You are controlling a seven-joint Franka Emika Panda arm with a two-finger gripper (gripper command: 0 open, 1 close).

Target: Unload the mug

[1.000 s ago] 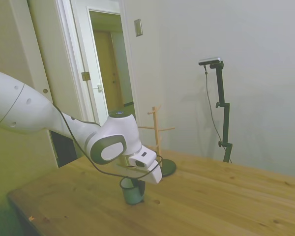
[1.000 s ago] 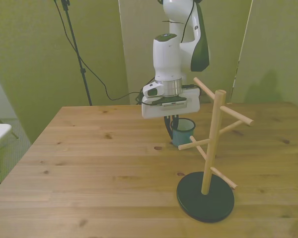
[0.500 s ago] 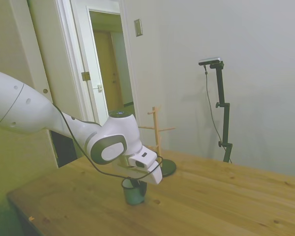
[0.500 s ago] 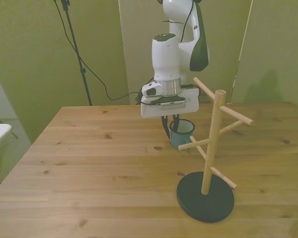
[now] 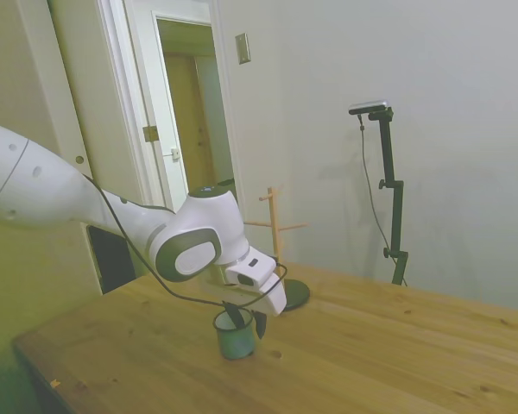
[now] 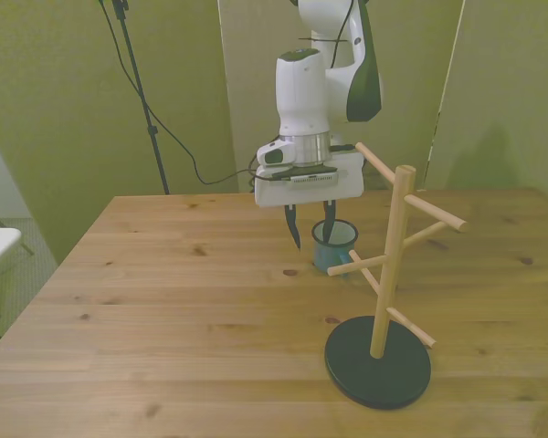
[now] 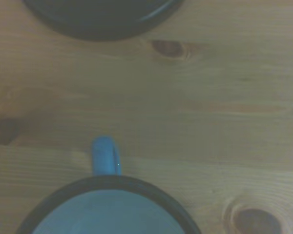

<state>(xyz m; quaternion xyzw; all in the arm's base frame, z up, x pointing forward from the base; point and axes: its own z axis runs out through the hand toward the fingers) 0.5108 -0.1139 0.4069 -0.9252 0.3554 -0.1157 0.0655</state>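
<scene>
The mug [image 6: 334, 244] stands on the table [image 6: 164, 301] — tool [image 6: 311, 224] spread above it (released); next, retreat clear.

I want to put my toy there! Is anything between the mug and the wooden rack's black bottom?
Only bare table lies between the mug and the rack's base, as the wrist view shows.
</scene>
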